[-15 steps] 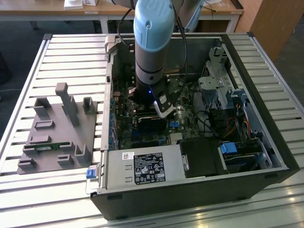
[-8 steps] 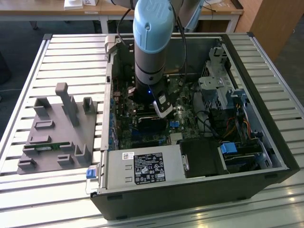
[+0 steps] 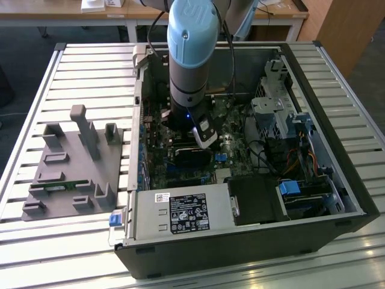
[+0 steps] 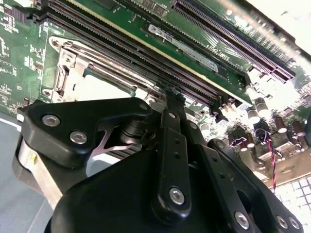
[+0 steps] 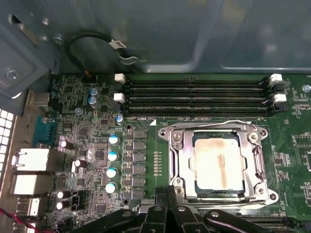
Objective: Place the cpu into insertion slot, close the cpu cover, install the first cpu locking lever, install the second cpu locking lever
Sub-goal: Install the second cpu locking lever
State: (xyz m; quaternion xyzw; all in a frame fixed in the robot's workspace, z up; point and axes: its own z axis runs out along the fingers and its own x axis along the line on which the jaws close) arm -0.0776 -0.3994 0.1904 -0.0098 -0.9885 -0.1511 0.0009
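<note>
We see the cpu seated in the insertion slot, the cpu cover closed over it; just beside, our tool is pinched shut, empty.

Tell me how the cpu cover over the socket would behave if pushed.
The cpu cover looks like thin stamped metal with a cut-out middle, so it is probably light and somewhat springy rather than rigid. It lies flat around the cpu, so a downward push would likely move it little. Its bare, shiny surface may be slippery under the jaws.
</note>
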